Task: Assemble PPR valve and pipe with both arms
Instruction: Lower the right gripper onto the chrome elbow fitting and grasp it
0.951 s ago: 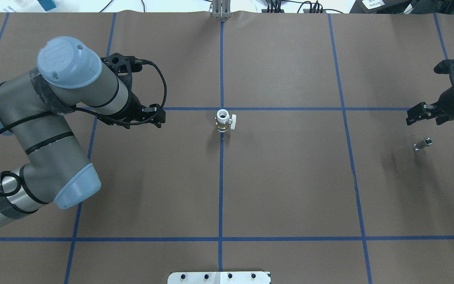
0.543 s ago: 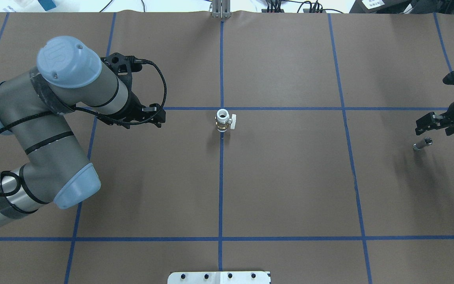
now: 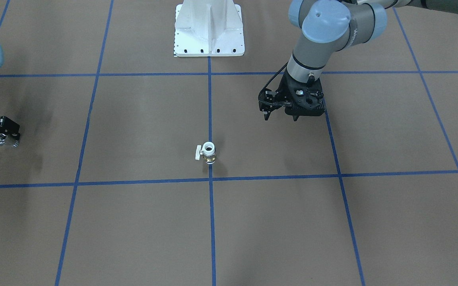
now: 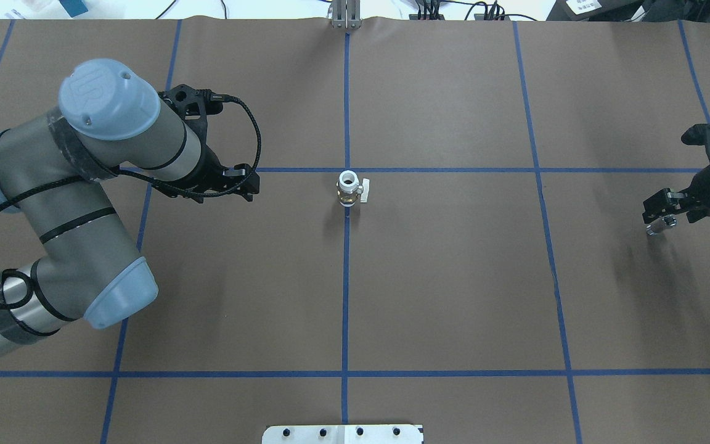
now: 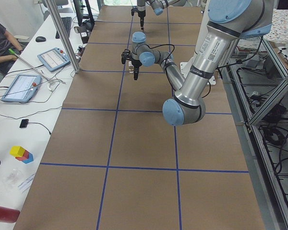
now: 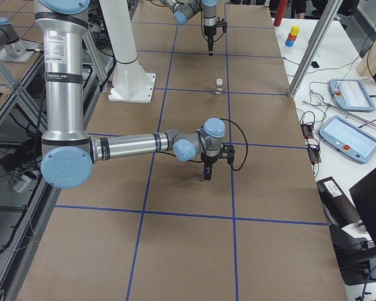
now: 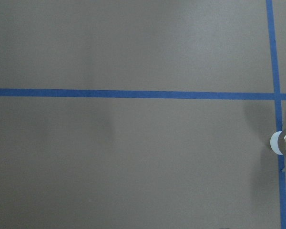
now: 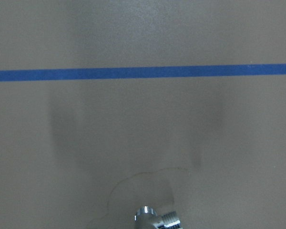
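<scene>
Nothing assembled: my right gripper (image 4: 658, 216), fingers apart, above pipe (image 4: 654, 229), right edge; left gripper (image 3: 281, 117) apart; PPR valve (image 4: 349, 188) untouched, centre.

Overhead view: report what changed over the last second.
The right end effector moved toward the robot's side of the table and now sits right over the pipe, apparently open, with no grasp visible. The pipe, the PPR valve and the left end effector stayed where they were.

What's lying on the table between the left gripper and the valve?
Nothing: in the overhead view only bare brown paper separates the left gripper from the PPR valve.
</scene>
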